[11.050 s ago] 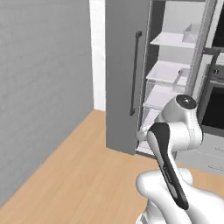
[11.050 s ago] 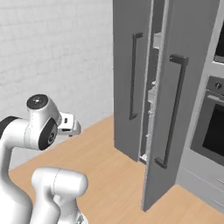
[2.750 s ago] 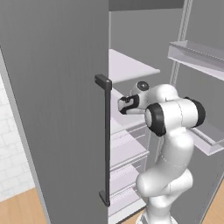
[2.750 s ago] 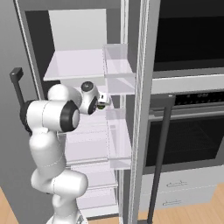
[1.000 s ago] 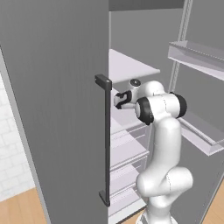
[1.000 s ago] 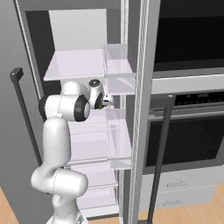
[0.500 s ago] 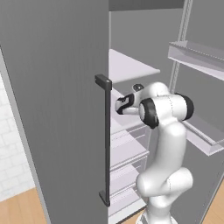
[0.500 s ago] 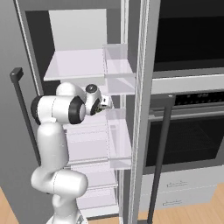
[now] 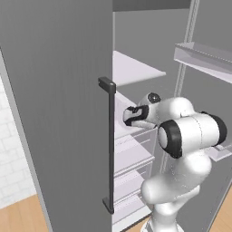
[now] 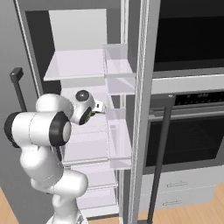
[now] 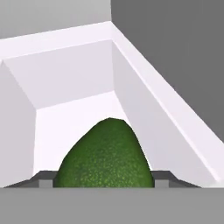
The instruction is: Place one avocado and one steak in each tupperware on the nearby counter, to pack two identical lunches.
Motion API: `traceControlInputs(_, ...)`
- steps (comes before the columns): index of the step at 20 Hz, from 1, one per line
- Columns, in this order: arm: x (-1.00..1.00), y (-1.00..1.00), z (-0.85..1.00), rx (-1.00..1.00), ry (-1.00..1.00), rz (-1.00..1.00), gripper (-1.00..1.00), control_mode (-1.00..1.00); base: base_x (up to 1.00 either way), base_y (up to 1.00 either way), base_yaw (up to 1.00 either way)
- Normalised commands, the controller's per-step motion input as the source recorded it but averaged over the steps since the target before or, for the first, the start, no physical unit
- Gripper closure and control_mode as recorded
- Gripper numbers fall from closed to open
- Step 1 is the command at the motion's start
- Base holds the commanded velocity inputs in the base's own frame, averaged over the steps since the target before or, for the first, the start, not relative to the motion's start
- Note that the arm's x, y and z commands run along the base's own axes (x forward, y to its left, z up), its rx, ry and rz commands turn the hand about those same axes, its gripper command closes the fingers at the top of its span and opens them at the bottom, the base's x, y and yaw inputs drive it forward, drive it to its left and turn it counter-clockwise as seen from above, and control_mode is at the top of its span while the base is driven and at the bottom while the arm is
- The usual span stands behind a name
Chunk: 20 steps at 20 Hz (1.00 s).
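We are drawing back out of the fridge drawer (image 11: 74,83); jaws flanking the avocado (image 11: 105,157) at lower centre, grip unclear.

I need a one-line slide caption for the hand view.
Avocado seen close between the gripper's fingertips, inside a white fridge drawer.

Two base cameras on the open fridge, one hand camera inside a drawer.

The left base view looks from behind the arm (image 9: 186,136) past the fridge door (image 9: 59,104) and its handle (image 9: 110,145) to the shelves (image 9: 136,72); the right base view faces the same shelves (image 10: 78,63) and arm (image 10: 39,129) from the other side, with the oven (image 10: 188,140) alongside. The hand view sits very close, looking into a white drawer (image 11: 74,83) at an avocado (image 11: 105,155).
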Motion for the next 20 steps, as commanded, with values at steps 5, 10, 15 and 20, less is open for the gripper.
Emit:
traceControlInputs(5,-0.92,-0.11,0.95,0.06,0.02,0.0,1.0,-1.0,0.0,0.0,0.0)
traceControlInputs(10,-1.0,-0.03,0.86,-0.02,0.07,-0.04,1.0,-1.0,0.0,0.0,0.0)
traceControlInputs(15,-0.98,-0.08,0.81,-0.02,0.2,-0.07,1.0,-1.0,0.0,0.0,0.0)
traceControlInputs(20,-1.0,-0.03,0.3,-0.06,0.1,-0.01,1.0,-1.0,0.0,0.0,0.0)
